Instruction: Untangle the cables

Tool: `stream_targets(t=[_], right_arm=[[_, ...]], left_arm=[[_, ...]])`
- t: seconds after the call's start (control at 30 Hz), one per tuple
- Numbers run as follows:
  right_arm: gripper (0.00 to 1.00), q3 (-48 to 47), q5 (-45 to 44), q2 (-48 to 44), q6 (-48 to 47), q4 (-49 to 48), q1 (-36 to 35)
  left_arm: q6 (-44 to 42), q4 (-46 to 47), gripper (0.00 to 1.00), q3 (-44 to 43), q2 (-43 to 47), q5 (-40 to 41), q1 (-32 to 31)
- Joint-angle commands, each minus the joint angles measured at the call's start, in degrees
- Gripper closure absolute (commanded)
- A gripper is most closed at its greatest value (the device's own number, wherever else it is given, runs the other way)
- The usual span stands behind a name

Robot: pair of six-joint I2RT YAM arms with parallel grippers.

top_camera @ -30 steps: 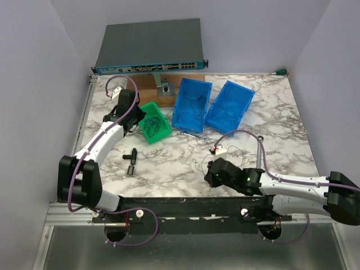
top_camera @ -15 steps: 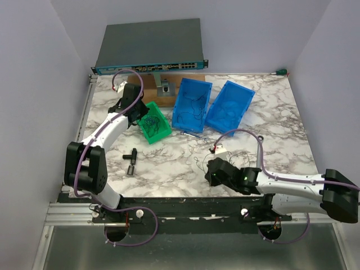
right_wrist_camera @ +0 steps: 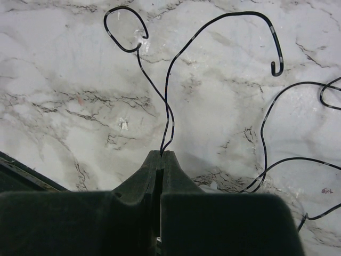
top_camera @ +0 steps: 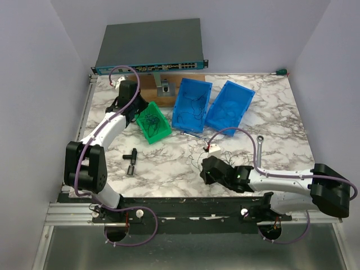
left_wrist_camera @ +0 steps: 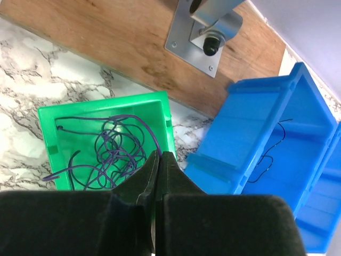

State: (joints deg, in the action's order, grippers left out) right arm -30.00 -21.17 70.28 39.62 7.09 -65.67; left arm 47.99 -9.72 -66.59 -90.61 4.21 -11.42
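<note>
A tangle of thin blue cables (left_wrist_camera: 114, 152) lies in the green bin (left_wrist_camera: 53, 128). My left gripper (left_wrist_camera: 158, 154) hangs at the bin's edge, shut, with one blue strand arcing from the tangle into its tips. In the top view it (top_camera: 139, 114) is at the bin's far left corner. My right gripper (right_wrist_camera: 161, 153) is shut on a thin black cable (right_wrist_camera: 168, 96), folded so that two strands rise from the tips across the marble. In the top view it (top_camera: 204, 167) sits low near the front edge, with loose black cables (top_camera: 197, 159) beside it.
Two blue bins (top_camera: 191, 104) (top_camera: 229, 107) stand right of the green bin (top_camera: 154, 125), one holding a thin black wire (left_wrist_camera: 272, 154). A network switch (top_camera: 149, 45) is at the back. A black T-shaped tool (top_camera: 131, 159) and a silver wrench (top_camera: 260, 139) lie on the marble.
The left arm has drawn back toward the far left, moving its gripper back along the green bin's left edge. The right gripper has slid a little left and away from the front edge with its cable.
</note>
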Motion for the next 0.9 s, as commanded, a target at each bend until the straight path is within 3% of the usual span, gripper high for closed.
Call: stream_targets(t=[0.0,0.3,0.6,0.8,0.87], right_arm=[[0.99,-1.98,-1.02,1.21,-1.22,-2.21,-0.3],[0.99,-2.19,-1.51,2.21,-1.38,-2.59,-0.22],[0.99,-1.35,-1.33,0.88,-0.9,-2.83,-0.2],[0.99,-0.56,-0.73,-1.86,-0.04,-2.0,-0.2],[0.99,-0.72,0.53,-2.12,-0.52,-1.95,-0.12]], left_arm=[[0.87,5.06,1.0,1.03,-2.61,-2.41,1.73],[7.06,16.45,1.0,8.05,-4.32,-14.45,1.03],[6.55,14.7,1.0,9.0,-2.36,-12.17,-1.46],[0.16,11.77,1.0,8.41,-3.25,-3.92,-1.42],[-0.93,10.51,0.79,8.24,-3.02,-1.76,-1.48]])
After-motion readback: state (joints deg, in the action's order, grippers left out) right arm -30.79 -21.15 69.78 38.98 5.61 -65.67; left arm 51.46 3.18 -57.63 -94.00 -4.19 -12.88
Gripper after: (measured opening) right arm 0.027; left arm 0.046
